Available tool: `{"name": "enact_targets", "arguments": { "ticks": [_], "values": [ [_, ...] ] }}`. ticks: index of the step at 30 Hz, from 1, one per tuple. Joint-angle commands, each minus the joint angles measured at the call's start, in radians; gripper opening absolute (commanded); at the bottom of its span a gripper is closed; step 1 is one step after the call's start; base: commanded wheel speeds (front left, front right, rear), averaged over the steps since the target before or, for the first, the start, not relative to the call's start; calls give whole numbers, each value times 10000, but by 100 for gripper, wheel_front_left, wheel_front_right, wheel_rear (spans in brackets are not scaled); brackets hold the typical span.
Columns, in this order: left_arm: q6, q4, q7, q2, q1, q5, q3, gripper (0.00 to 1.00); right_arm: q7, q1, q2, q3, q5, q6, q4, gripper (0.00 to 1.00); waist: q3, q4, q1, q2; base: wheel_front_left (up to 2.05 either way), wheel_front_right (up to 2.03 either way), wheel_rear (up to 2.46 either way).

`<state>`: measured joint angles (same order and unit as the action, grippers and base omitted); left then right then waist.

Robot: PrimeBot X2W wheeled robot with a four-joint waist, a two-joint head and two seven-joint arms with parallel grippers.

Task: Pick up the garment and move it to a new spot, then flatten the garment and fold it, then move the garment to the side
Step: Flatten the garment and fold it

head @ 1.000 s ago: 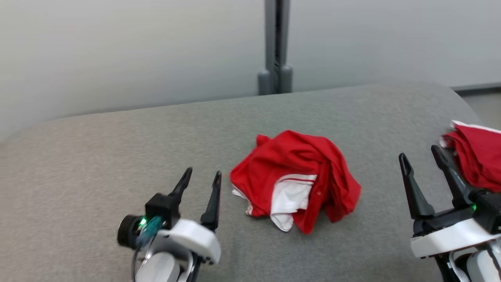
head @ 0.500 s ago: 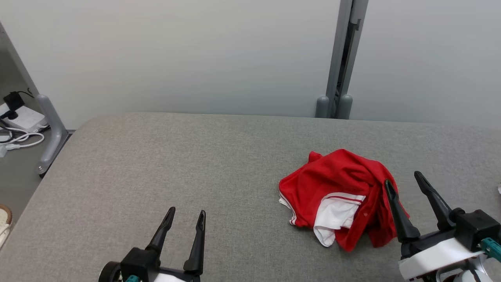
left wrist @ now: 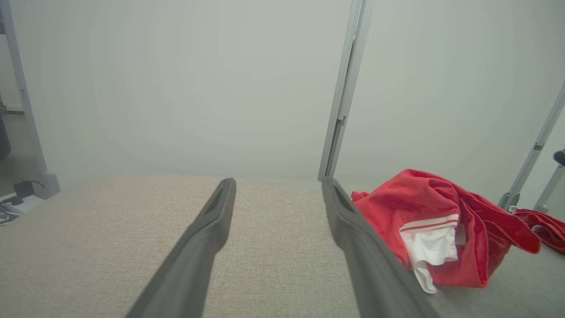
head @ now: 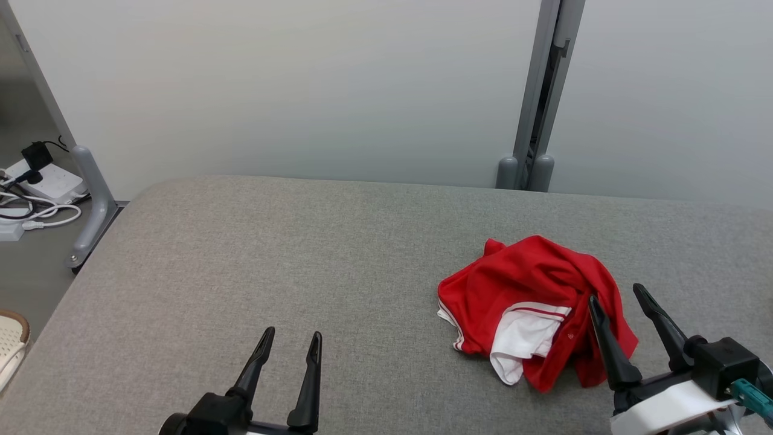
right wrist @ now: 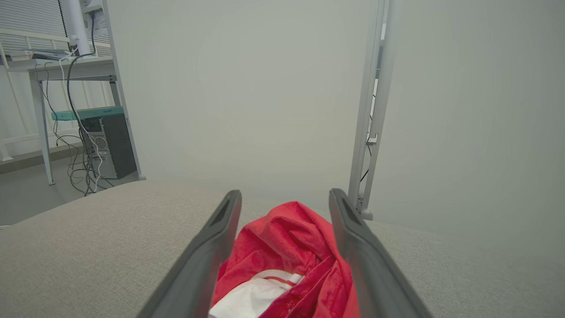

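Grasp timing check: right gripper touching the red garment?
Cannot tell. Head view: right gripper overlaps the garment at its edge; right wrist view frames it between open jaws. Neither shows contact or gap.

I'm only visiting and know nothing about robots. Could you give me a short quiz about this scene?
1. True or false: the crumpled red-and-white fabric garment lies neatly folded on the grey cloth-covered table.
2. Which is nearer the garment: A) the left hand, B) the right hand?
3. Fill in: both hands' dark fingers stand ____ (open or shut).
Key: 1 false; 2 B; 3 open.
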<state>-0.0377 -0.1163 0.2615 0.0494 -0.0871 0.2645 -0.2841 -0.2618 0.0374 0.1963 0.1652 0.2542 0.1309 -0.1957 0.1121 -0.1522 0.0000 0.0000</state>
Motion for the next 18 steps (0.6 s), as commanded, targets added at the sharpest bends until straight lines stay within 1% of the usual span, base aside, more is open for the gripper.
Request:
{"name": "enact_targets", "arguments": {
  "ticks": [1,11,15,18],
  "values": [
    [-54,46,33,32,103,51,-2,100,-42,44,8,-25,-14,-3,-28,100,-4,16,0,0,0,0,0],
    [-84,60,34,32,187,79,-87,100,-42,5,-20,12,81,-3,-183,100,-41,25,0,0,0,0,0],
    [-121,44,34,32,210,113,-175,100,-42,-95,75,370,259,-3,-959,100,-149,-43,0,0,0,0,0],
    [-163,14,34,34,251,152,-304,100,-40,-58,82,725,702,-3,-1757,100,-259,-156,0,0,0,0,0]
  ]
}}
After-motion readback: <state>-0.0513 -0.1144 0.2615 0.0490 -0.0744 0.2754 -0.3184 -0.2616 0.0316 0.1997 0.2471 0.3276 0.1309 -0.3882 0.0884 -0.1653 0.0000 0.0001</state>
